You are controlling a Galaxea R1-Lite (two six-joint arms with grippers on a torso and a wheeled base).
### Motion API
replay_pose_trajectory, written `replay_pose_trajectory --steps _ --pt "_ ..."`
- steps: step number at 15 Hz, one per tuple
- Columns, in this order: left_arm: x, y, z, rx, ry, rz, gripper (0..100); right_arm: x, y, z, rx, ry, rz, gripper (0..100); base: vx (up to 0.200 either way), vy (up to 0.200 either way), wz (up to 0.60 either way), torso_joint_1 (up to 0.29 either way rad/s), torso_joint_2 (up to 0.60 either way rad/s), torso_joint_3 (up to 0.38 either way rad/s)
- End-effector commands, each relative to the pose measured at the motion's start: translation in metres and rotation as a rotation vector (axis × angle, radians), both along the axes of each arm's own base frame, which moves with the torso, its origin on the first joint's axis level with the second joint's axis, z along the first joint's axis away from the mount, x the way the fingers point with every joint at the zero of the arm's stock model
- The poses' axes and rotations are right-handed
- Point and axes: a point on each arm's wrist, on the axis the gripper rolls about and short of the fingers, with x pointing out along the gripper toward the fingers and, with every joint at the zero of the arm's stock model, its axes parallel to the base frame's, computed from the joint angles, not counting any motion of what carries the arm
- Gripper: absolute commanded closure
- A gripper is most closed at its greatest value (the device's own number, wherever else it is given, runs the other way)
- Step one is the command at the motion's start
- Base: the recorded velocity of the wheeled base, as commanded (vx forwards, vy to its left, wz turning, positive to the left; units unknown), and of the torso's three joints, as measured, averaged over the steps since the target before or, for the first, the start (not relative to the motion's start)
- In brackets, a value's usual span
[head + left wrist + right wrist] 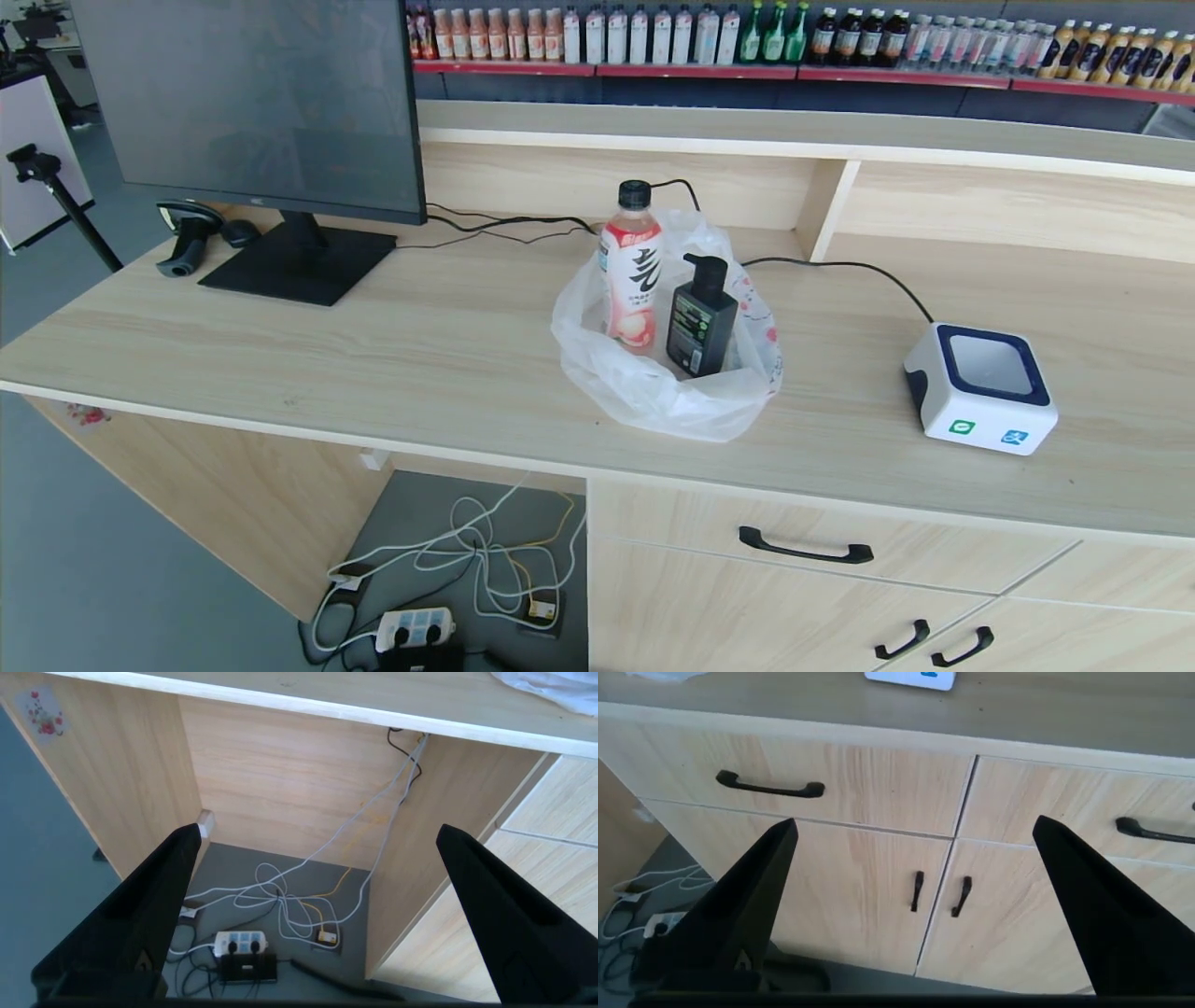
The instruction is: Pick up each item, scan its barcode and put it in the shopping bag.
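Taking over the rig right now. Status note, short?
Tools: left tool open and empty, low before the counter; right tool open and empty, low before the drawers.
Things: drink bottle and pump bottle stand upright in the shopping bag, mid-counter; scanner to its right.
Done: both bagged.
Left: likely nothing; whether they were scanned cannot be told.

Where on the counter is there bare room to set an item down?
Widest bare patch: between the monitor stand and the shopping bag, out to the counter front edge. A narrower one lies between bag and scanner box; its cable crosses behind. Crowded: behind the bag, where cables run.
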Motion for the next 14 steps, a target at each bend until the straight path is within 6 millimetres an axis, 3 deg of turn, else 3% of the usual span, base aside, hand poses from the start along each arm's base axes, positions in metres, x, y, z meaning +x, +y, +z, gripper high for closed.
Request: replay_pose_trajectory --steps 1,11,14 --pt "-0.0001 0.0 0.0004 0.0 -0.001 0.001 0 0.0002 0.0 -0.0001 0.003 0.002 0.002 0 0.0 -0.2 0.0 0.002 -0.01 -0.002" --pt "-0.0001 0.0 0.0004 -0.002 -0.001 0.001 0 0.0002 0.0 -0.0001 -0.008 0.002 0.003 0 0.0 -0.2 0.0 0.005 0.0 0.0" --pt "-0.0001 0.0 0.0004 -0.002 -0.001 0.002 0 0.0002 0.0 -0.0001 0.004 0.002 0.003 0 0.0 -0.2 -0.6 -0.002 0.0 0.001"
